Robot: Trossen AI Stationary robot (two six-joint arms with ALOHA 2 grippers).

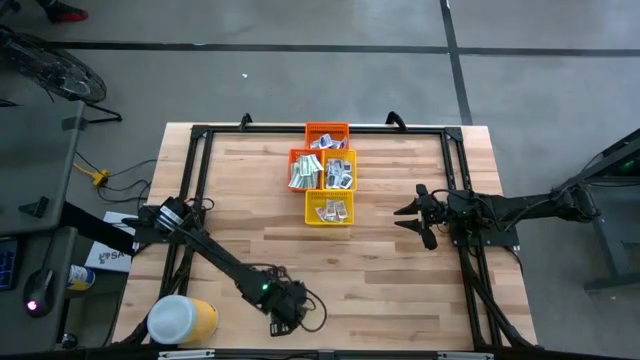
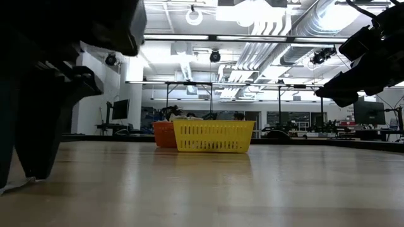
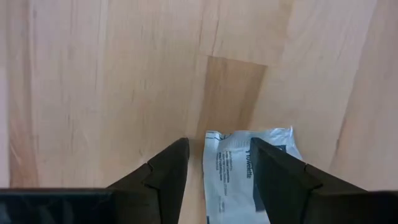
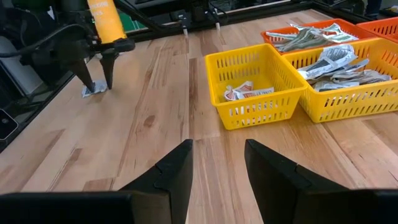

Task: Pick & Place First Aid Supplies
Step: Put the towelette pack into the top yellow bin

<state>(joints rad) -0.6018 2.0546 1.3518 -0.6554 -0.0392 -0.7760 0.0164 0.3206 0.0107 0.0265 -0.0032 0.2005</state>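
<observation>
My left gripper (image 3: 214,165) sits low at the table's near edge, fingers apart and astride one edge of a flat white printed packet (image 3: 249,180) lying on the wood; not yet clamped. Right gripper (image 4: 217,165) hovers apart and empty by the small yellow plastic basket (image 4: 261,87). Progress, est.: baskets already hold many packets; this one is the only loose item I can see. Remaining: close, lift, place.

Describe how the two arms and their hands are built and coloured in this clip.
Both arms are dark, near-black jointed links with thin black cables alongside. The left hand has two tapered black fingers; a small green light glows near its wrist. The right hand has the same wedge-shaped, matte black fingers. No markings are readable.
</observation>
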